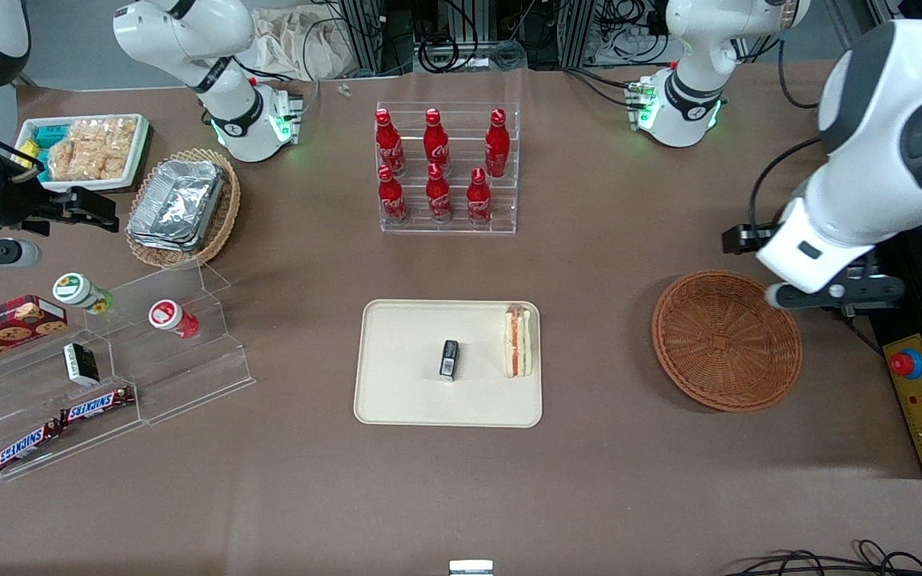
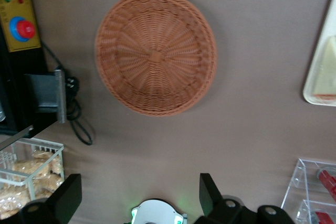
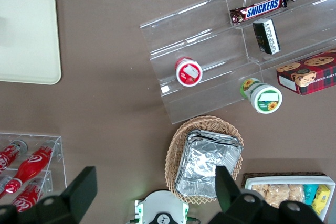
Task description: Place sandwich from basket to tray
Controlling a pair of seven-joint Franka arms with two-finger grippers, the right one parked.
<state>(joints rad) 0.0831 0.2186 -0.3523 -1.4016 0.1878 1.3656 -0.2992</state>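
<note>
Warm browns, cream and red on a taupe desk

The basket (image 1: 726, 342) is reddish-brown wicker woven in a radial pattern; the tray (image 1: 405, 400) is plain cream-beige; the sandwich (image 1: 519, 342) shows white bread with pink and green stripes along its cut edge. The gripper (image 2: 137, 196) has black fingers. The bottles (image 1: 435, 166) are red with white lettering, and the desk (image 1: 589, 256) is matte brown.

The working left arm reaches in from its end of the table, its white forearm angled down above the round reddish-brown woven wicker basket (image 1: 726, 341). Its wrist hangs over the basket's rim on the side toward the working arm's end. The black two-finger gripper (image 2: 137, 196) sits raised above the basket, touching nothing. Its two dark fingers (image 2: 68, 195) are spread wide apart with nothing between them.
</note>
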